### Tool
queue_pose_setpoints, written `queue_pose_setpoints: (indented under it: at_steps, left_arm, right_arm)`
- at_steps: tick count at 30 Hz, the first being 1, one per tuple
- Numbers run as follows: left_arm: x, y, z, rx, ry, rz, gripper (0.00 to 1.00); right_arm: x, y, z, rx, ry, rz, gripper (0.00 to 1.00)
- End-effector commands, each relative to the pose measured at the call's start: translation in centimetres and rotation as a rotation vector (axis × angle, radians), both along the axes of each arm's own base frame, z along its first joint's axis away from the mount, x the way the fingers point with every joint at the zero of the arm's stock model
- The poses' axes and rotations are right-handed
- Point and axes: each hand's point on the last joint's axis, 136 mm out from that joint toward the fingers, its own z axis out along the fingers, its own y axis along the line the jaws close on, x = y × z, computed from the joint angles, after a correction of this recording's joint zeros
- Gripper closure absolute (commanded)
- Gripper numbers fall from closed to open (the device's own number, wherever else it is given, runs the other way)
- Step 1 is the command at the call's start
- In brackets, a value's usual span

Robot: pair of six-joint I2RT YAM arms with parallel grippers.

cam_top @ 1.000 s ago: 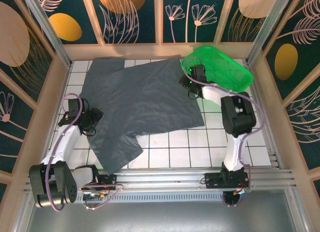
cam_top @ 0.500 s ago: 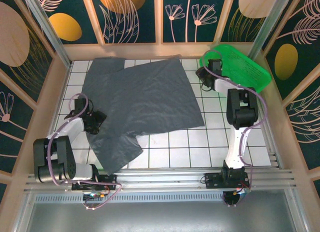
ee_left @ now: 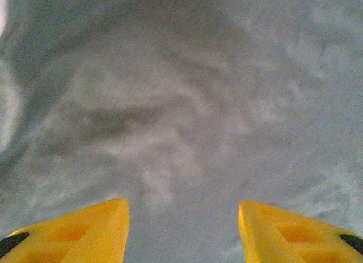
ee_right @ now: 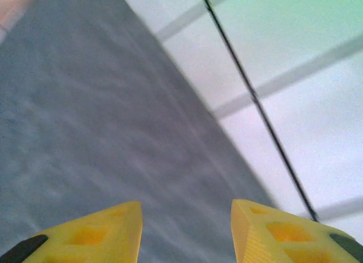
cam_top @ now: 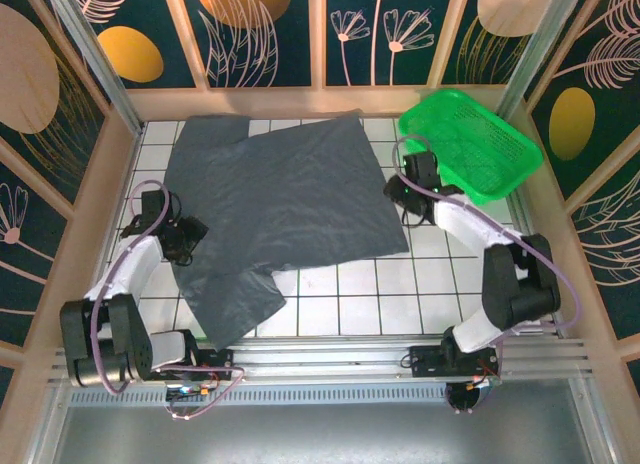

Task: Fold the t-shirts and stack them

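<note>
A dark slate-grey t-shirt [cam_top: 280,199] lies spread flat on the white tiled table, one sleeve pointing toward the near left. My left gripper [cam_top: 192,236] sits low at the shirt's left edge; in the left wrist view its yellow fingers [ee_left: 85,232] stand apart over wrinkled grey fabric [ee_left: 181,104], with nothing pinched between them. My right gripper [cam_top: 396,190] hovers at the shirt's right edge. Its gripper [ee_right: 186,232] is open in the right wrist view, above the grey cloth [ee_right: 85,132] where it meets bare tile.
A bright green mesh basket [cam_top: 470,144] stands at the back right corner, just beyond my right arm. Wooden rails and painted panels wall in the table [cam_top: 400,294] on three sides. Bare tiles lie in front of the shirt's lower hem.
The green basket has slid right toward the corner. My right gripper went with it, then came back down to the shirt's right edge. The left gripper shifted only slightly.
</note>
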Motion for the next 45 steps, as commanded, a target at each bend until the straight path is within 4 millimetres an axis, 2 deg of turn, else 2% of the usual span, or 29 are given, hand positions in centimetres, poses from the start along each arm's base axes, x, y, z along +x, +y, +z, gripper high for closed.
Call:
queue_pose_setpoints:
  at_steps: [1, 4, 8, 11, 17, 19, 22, 25, 27, 31, 35, 42, 45]
  left_arm:
    - [-4.7, -1.2, -1.9, -0.003, 0.142, -0.046, 0.46]
    - [-5.5, -2.2, -2.5, 0.01, 0.167, -0.085, 0.47]
    - [-5.5, -3.7, -3.2, 0.003, 0.188, -0.129, 0.47]
    - [-5.4, -4.1, -3.0, 0.0, 0.182, -0.131, 0.46]
    - [-5.9, -4.1, -2.3, -0.007, 0.165, -0.112, 0.46]
    - [-6.1, -4.3, -1.9, -0.015, 0.157, -0.112, 0.47]
    - [-6.7, -4.7, -1.6, -0.03, 0.167, -0.127, 0.47]
    - [-8.0, -5.7, -2.0, -0.037, 0.217, -0.182, 0.47]
    - [-9.2, -6.7, -2.6, -0.039, 0.255, -0.23, 0.49]
    - [-11.7, -9.8, -4.1, -0.061, 0.32, -0.347, 0.54]
    - [-14.9, -12.1, -4.9, -0.024, 0.4, -0.432, 0.54]
    - [-19.2, -14.1, -5.5, 0.01, 0.468, -0.482, 0.55]
    - [-20.4, -14.5, -5.8, 0.037, 0.506, -0.502, 0.54]
  right_arm:
    - [-6.2, -2.7, -3.8, -0.124, 0.198, -0.001, 0.54]
    - [-7.7, -2.2, -5.4, -0.097, 0.245, 0.032, 0.53]
    - [-7.4, -1.2, -7.2, -0.125, 0.277, 0.084, 0.52]
    - [-7.8, -1.4, -8.7, -0.157, 0.338, 0.085, 0.54]
    - [-8.7, -2.3, -9.9, -0.205, 0.385, 0.063, 0.58]
    - [-8.4, -2.3, -10.1, -0.202, 0.379, 0.057, 0.63]
    - [-7.2, -2.1, -10.2, -0.198, 0.373, 0.05, 0.82]
    - [-6.3, -3.9, -10.3, -0.208, 0.382, -0.026, 1.0]
    - [-5.7, -6.3, -9.9, -0.214, 0.37, -0.11, 1.0]
    - [-4.4, -8.7, -9.7, -0.178, 0.362, -0.171, 1.0]
    - [-2.9, -9.5, -9.6, -0.171, 0.362, -0.168, 1.0]
    - [-1.6, -9.5, -9.7, -0.149, 0.36, -0.166, 1.0]
    - [-1.3, -9.3, -9.7, -0.139, 0.359, -0.163, 1.0]
